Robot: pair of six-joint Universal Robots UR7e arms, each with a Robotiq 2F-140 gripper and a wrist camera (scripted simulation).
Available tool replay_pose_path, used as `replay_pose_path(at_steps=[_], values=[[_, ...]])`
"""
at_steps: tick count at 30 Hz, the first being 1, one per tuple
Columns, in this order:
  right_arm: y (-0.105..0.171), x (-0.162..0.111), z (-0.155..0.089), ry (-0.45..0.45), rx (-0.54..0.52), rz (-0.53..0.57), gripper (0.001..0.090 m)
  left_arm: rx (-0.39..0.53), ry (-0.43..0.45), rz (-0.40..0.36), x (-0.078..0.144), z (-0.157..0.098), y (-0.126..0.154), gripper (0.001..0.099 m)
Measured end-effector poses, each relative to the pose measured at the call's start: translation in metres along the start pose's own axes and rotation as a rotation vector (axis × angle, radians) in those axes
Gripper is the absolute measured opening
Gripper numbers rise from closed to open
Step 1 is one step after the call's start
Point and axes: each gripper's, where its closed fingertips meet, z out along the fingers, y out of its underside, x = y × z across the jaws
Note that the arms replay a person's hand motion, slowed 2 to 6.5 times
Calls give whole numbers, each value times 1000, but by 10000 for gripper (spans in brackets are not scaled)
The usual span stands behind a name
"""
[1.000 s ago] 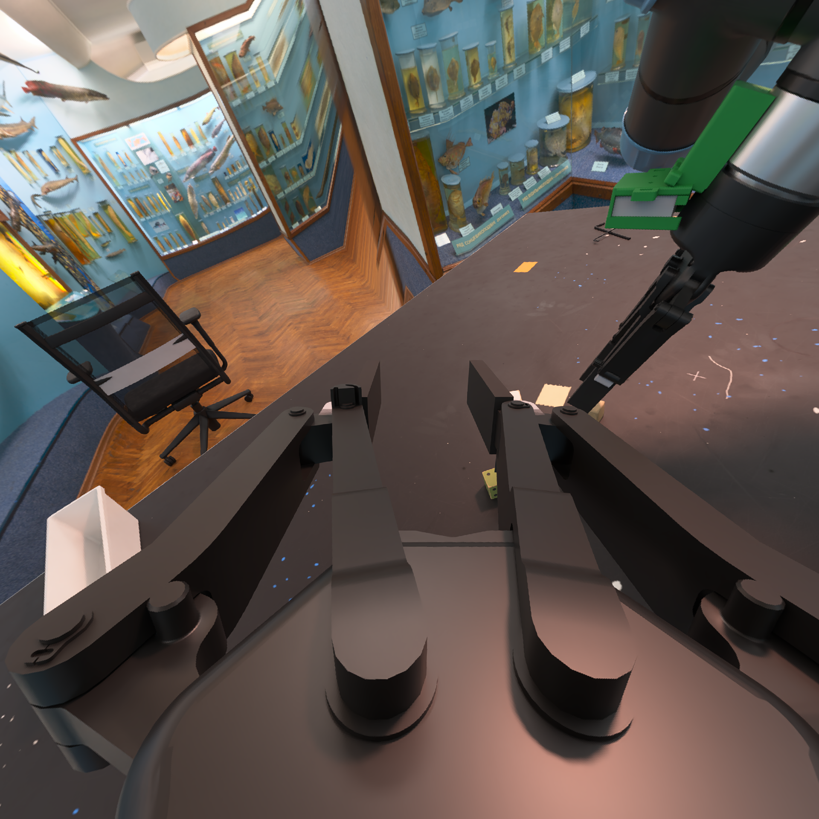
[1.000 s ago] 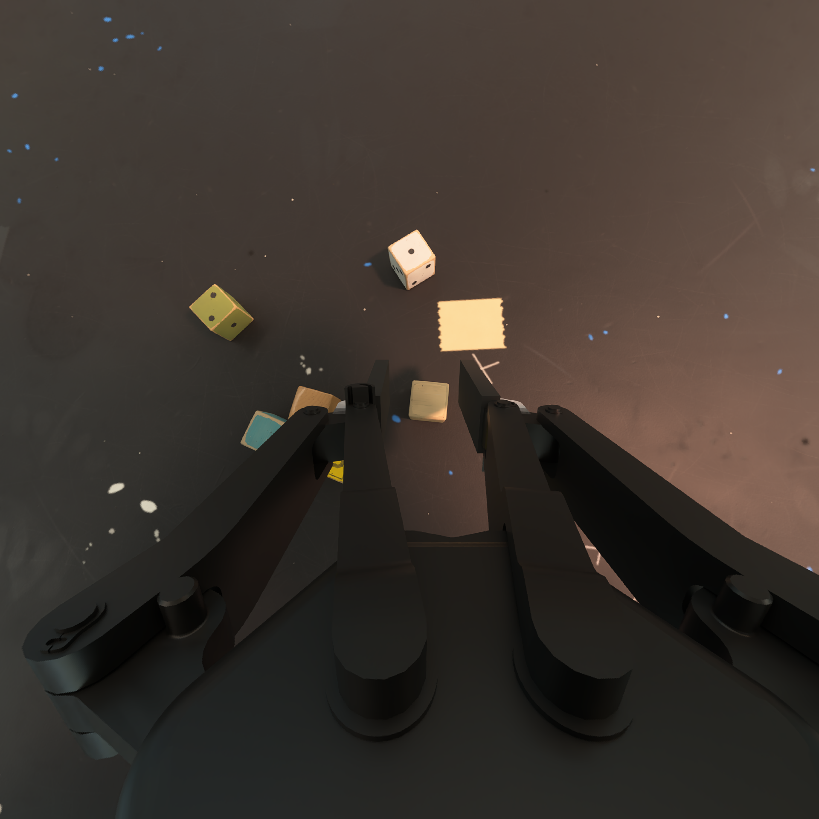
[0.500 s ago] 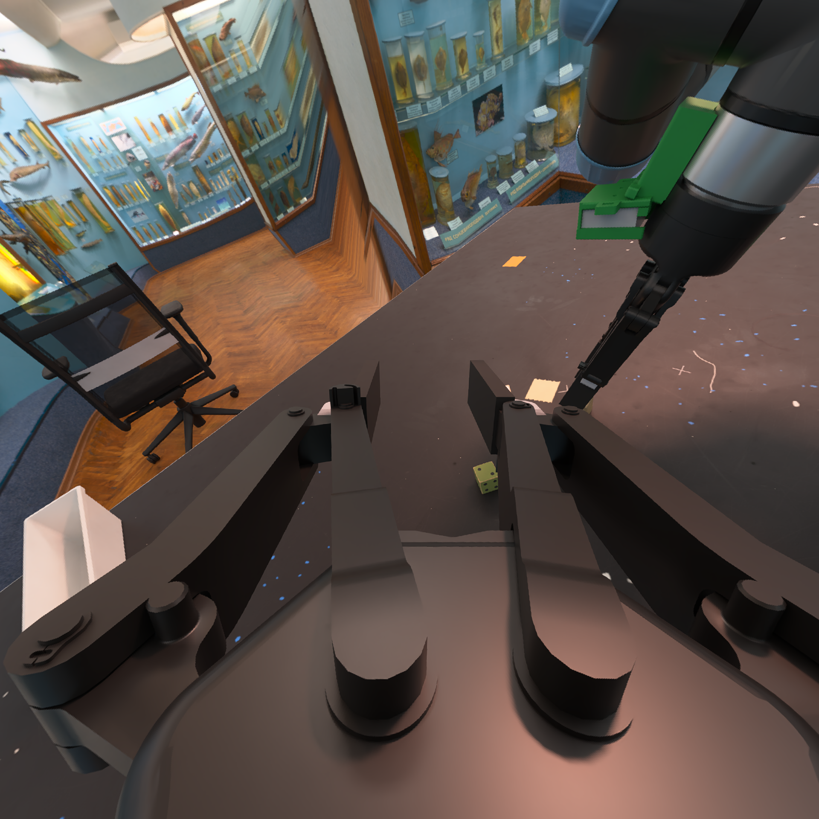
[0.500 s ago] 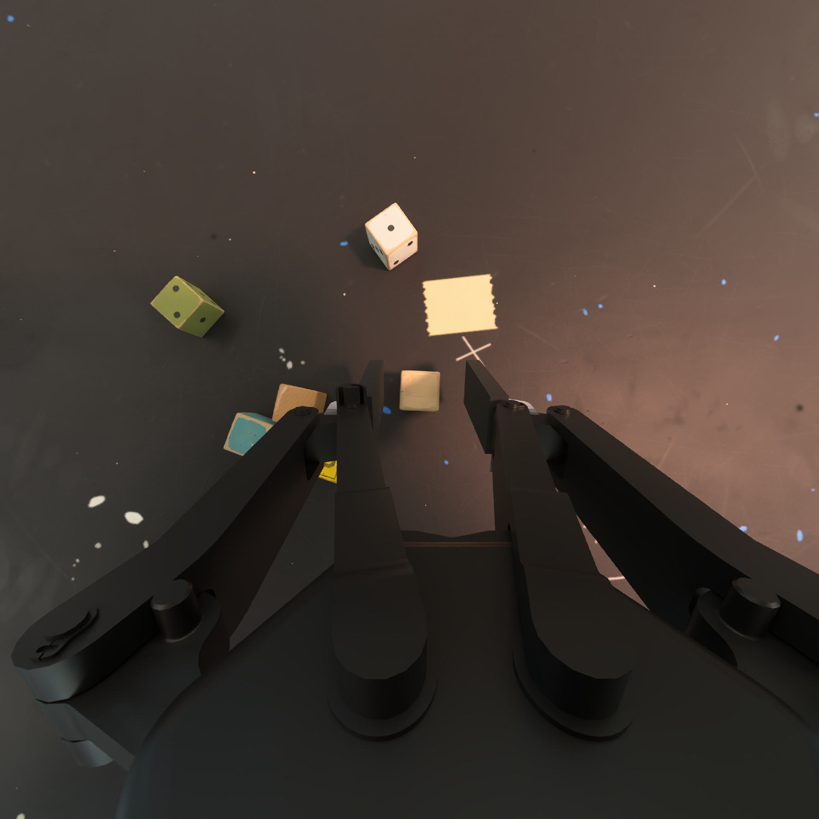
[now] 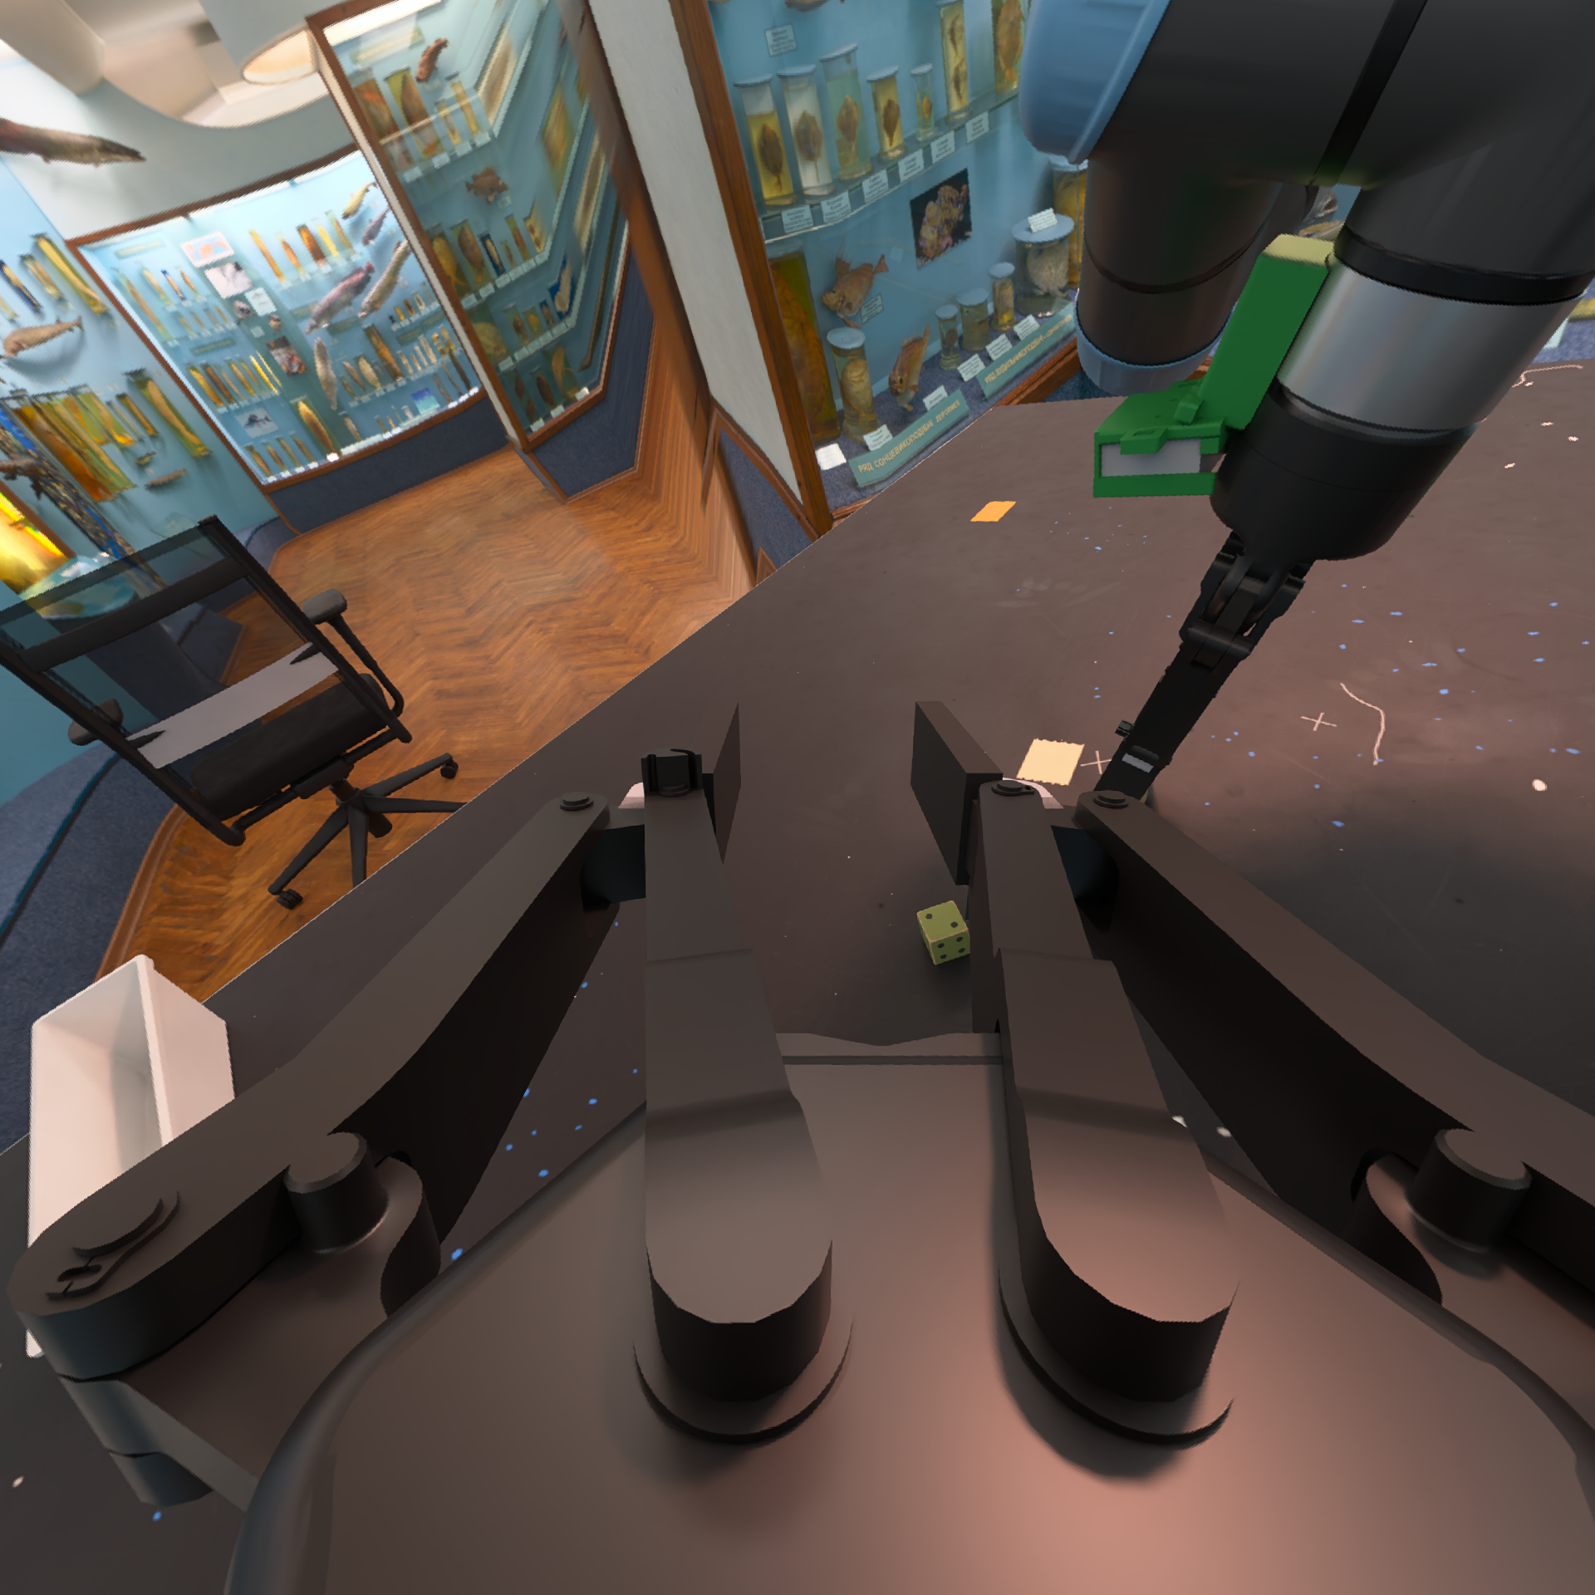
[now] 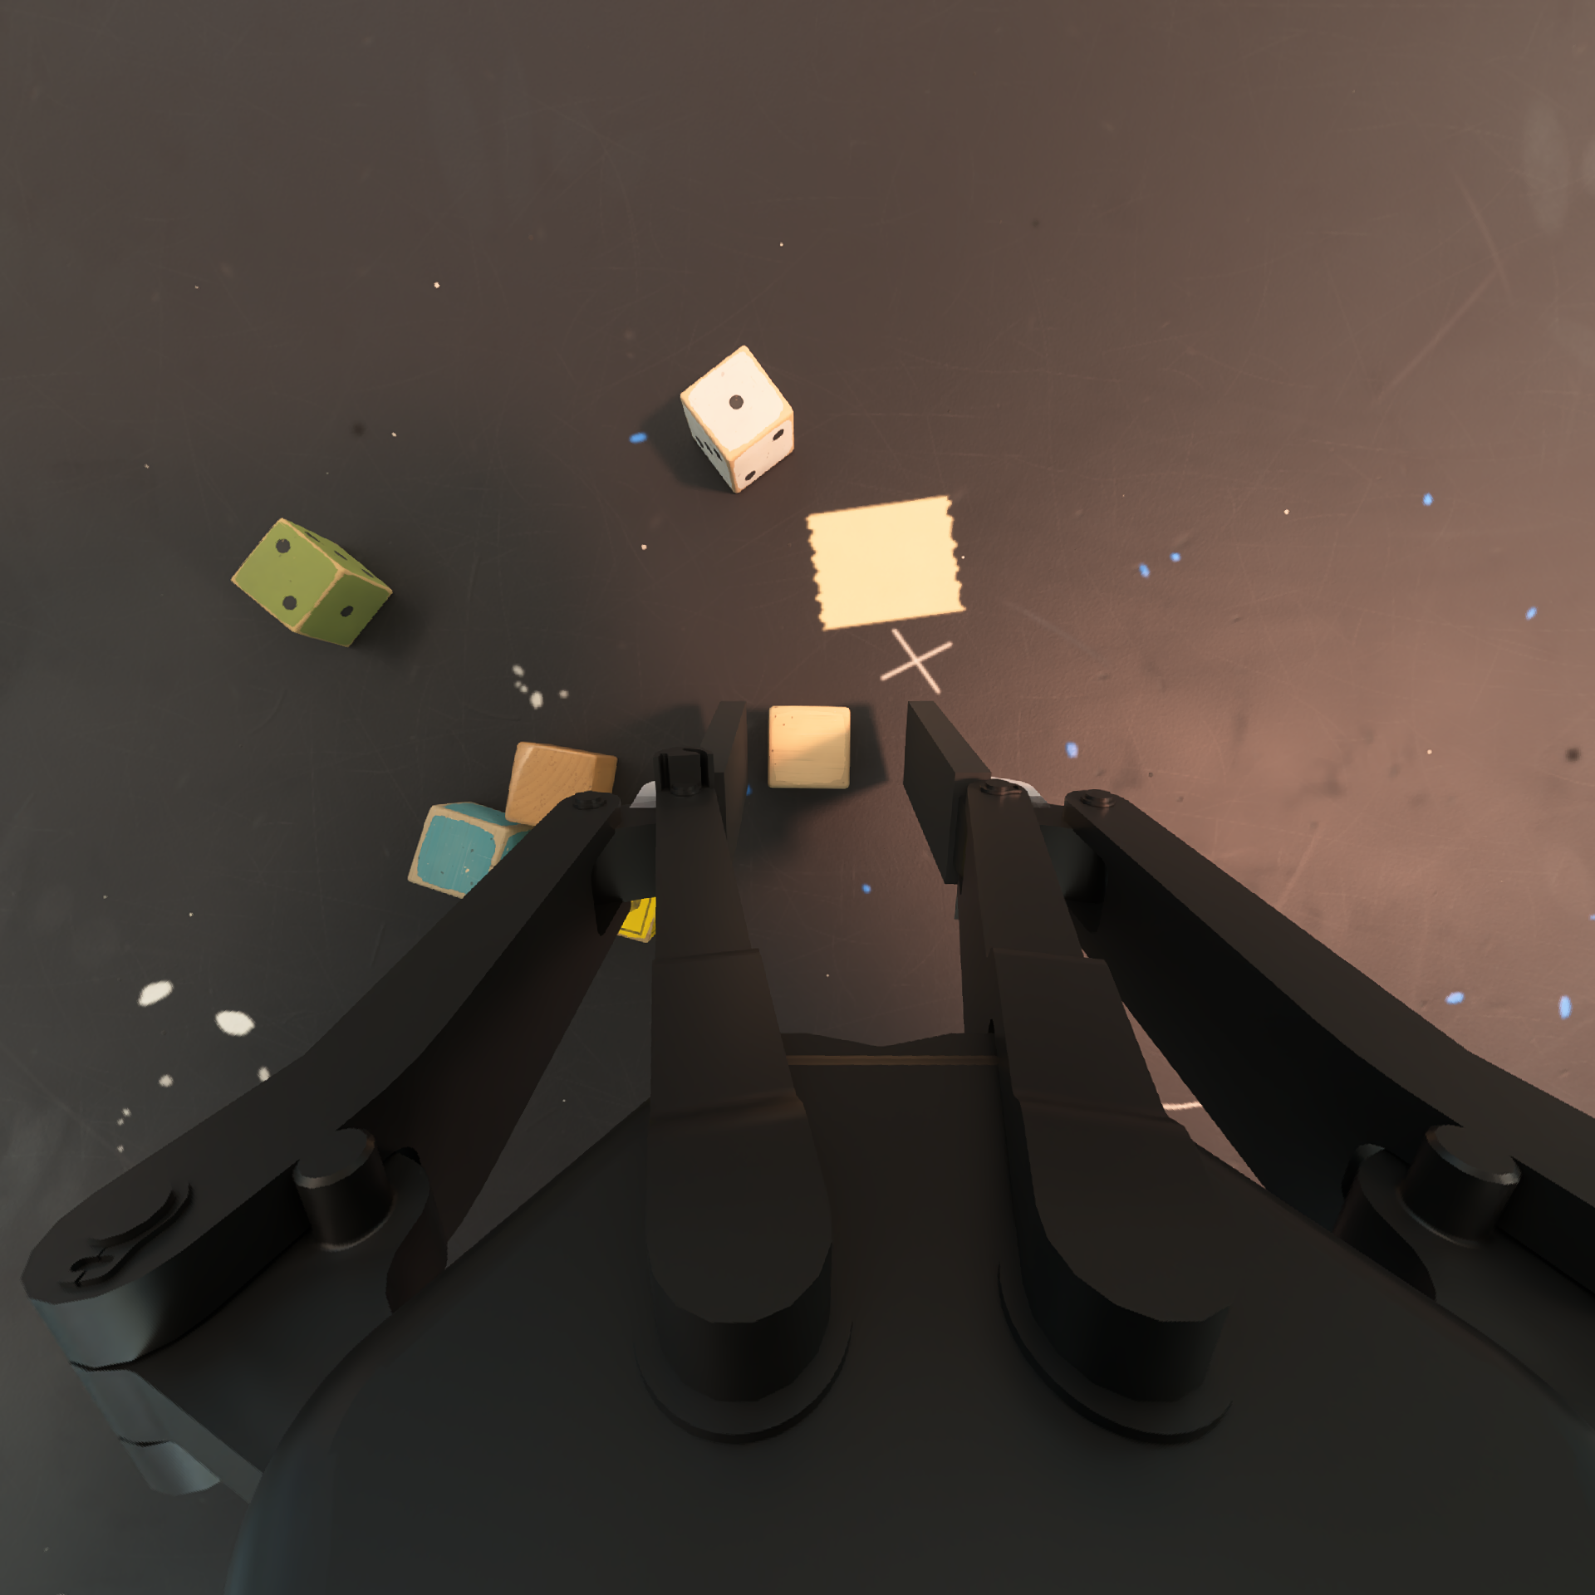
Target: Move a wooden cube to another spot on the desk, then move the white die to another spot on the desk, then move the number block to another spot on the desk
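In the right wrist view my right gripper (image 6: 820, 734) is open, low over the dark desk, with a pale wooden cube (image 6: 809, 747) between its fingertips, untouched. A white die (image 6: 739, 418) lies beyond it. A tan wooden cube (image 6: 557, 777) and a block with a teal face (image 6: 457, 847) sit left of the left finger; a yellow piece (image 6: 639, 919) is mostly hidden behind it. My left gripper (image 5: 824, 768) is open and empty above the desk. The right gripper also shows in the left wrist view (image 5: 1131, 772), its tips down by the desk.
A green die (image 6: 311, 583) lies at the left, also seen in the left wrist view (image 5: 943, 932). A pale paper square (image 6: 885, 561) and a chalk cross (image 6: 917, 660) mark the desk. A white bin (image 5: 112, 1079) stands at the desk edge; an office chair (image 5: 259, 690) stands on the floor beyond.
My right gripper has come down and forward, so the pale wooden cube now lies between its fingertips. The left wrist view has shifted a little; the green die shows more fully.
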Motion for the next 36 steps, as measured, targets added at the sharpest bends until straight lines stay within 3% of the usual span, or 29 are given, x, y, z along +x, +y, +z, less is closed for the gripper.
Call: replay_pose_path(at_steps=[15, 22, 36], values=[[3, -2, 8, -35, -36, 39, 463, -16, 1, 4, 1, 4, 4, 539], [4, -6, 9, -74, -43, 36, 263, -25, -1, 6, 2, 8, 6, 537], [5, -5, 6, -97, -34, 34, 262, -45, -10, 20, 4, 16, 11, 528]])
